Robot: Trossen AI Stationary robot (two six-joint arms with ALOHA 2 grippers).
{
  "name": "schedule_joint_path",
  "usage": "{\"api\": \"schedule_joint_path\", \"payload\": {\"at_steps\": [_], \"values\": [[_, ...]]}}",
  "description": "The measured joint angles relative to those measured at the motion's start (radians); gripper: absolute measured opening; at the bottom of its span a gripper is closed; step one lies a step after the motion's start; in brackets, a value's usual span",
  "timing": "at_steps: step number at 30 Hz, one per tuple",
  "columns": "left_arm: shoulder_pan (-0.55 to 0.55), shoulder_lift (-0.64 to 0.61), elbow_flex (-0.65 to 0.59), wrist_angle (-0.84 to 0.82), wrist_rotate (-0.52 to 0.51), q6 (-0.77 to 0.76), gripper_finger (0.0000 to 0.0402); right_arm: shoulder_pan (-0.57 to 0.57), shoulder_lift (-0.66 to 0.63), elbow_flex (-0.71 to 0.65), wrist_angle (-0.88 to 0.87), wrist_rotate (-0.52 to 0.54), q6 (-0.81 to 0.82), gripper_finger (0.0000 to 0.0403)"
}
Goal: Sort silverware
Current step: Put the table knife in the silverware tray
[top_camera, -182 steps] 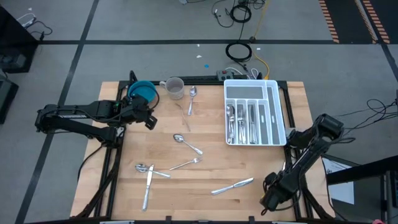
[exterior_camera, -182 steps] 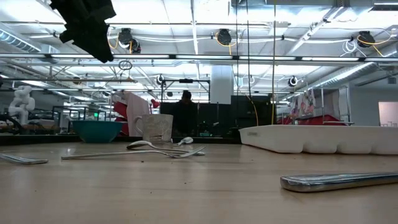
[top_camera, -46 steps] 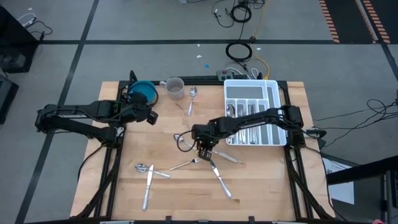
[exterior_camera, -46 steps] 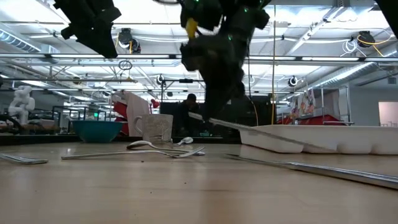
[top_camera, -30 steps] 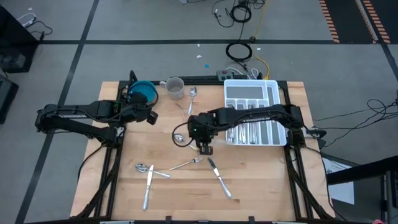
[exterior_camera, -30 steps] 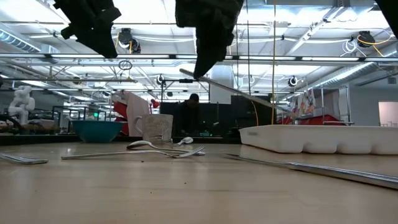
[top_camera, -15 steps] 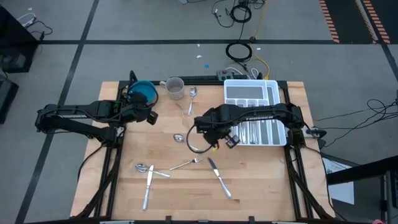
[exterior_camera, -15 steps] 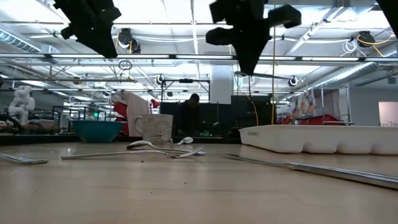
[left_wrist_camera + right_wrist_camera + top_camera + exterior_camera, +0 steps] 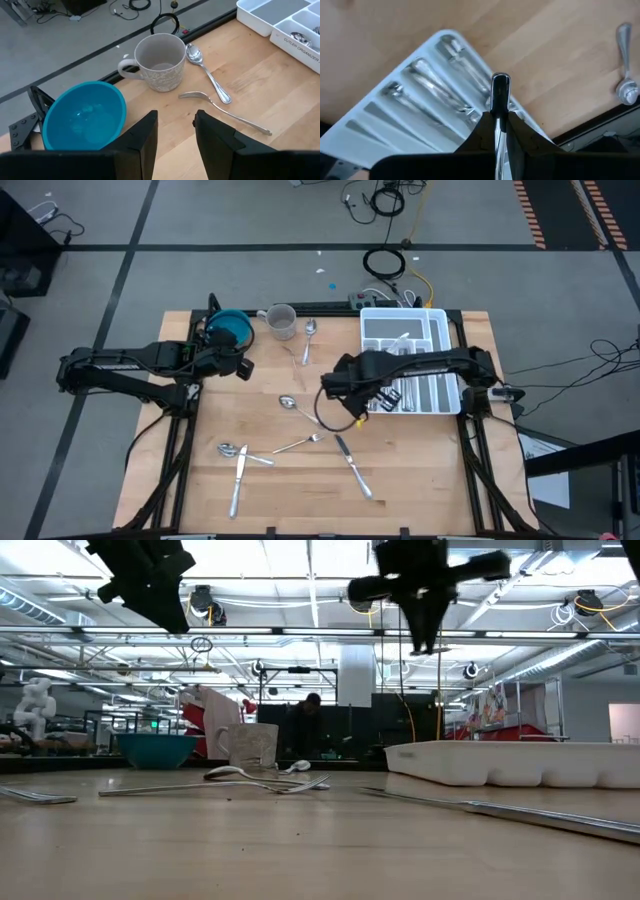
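Hovering just beside the white tray (image 9: 450,350), on its side toward the table's middle, the right gripper (image 9: 499,124) has its fingers pressed together on a slim silver piece (image 9: 499,97), probably a knife, though only its rounded end and some of its length show. The tray's compartments already hold several pieces. Well apart from the tray, the left gripper (image 9: 174,131) hangs with fingers spread and nothing between them, near the blue bowl (image 9: 84,115) and mug (image 9: 159,61). A spoon (image 9: 206,71) and fork (image 9: 225,113) lie between mug and tray; more silverware (image 9: 352,467) lies scattered farther off.
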Motion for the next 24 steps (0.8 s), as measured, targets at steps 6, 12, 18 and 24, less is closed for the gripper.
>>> {"api": "schedule_joint_path", "payload": {"at_steps": [6, 12, 18, 24], "values": [[0.000, 0.000, 0.000, 0.002, -0.004, -0.025, 0.0136, 0.035, -0.200, -0.208, -0.002, -0.005, 0.040, 0.0000], [0.000, 0.000, 0.000, 0.013, -0.008, -0.025, 0.0136, 0.078, -0.421, -0.471, -0.001, 0.079, -0.130, 0.0000], [0.000, 0.000, 0.000, 0.035, -0.008, -0.074, 0.0136, 0.090, -0.565, -0.659, 0.098, 0.104, -0.338, 0.0000], [0.000, 0.000, 0.000, 0.030, -0.008, -0.104, 0.0136, 0.090, -0.619, -0.799, 0.241, 0.100, -0.484, 0.0000]]}}
